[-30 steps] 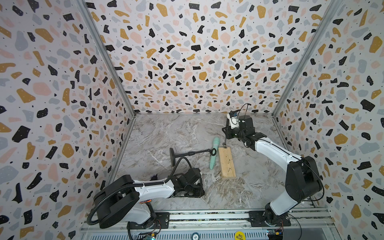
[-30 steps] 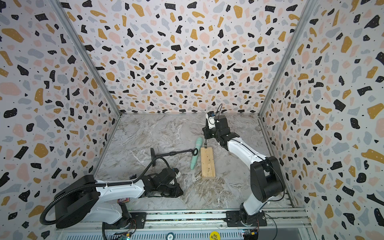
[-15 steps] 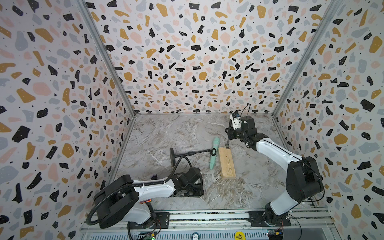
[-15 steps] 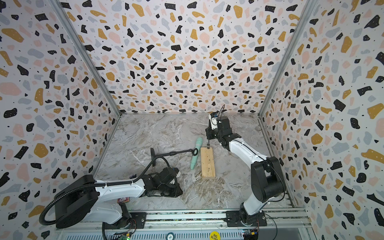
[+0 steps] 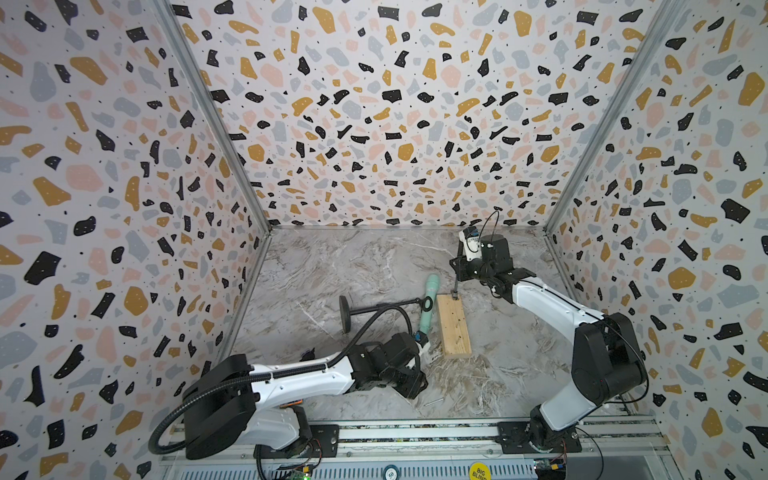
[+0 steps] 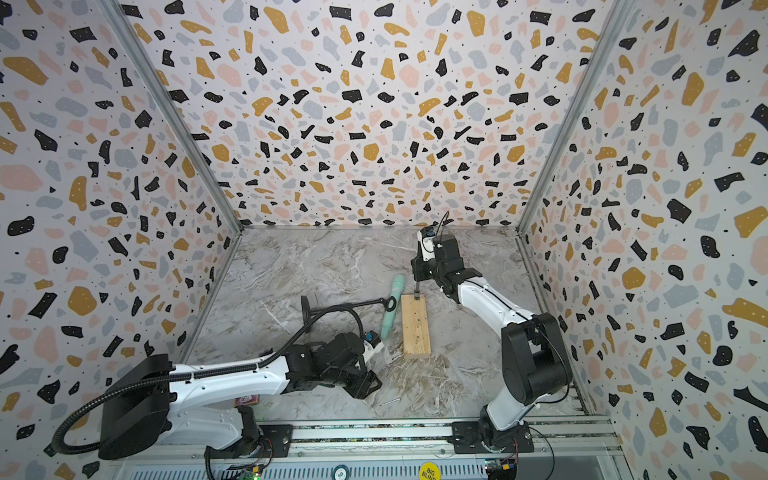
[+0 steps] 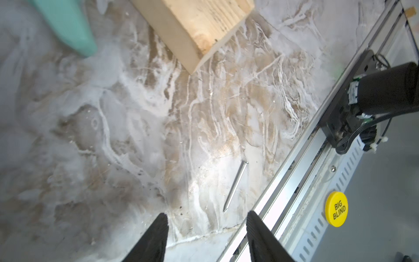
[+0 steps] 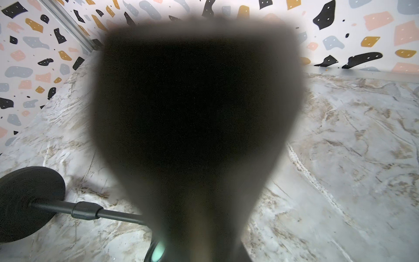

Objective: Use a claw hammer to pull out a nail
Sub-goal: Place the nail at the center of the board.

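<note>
- We see the right gripper (image 5: 458,266) pinching the claw hammer (image 5: 456,286) by its handle. The hammer stands upright, head down at the far end of the wooden block (image 5: 454,328).
- We see the left gripper (image 7: 207,217) spread apart, gripping nothing, off the block's near end.
- A loose nail (image 7: 235,186) lies flat on the table (image 7: 113,136), apart from the block's near end.

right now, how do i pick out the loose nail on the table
Start at the metal rail along the front edge, then look toward the near end of the wooden block. Between them, by the open left gripper, lies the nail: a thin silvery pin lying flat, far smaller than the mint-green tool or black rod.
</note>
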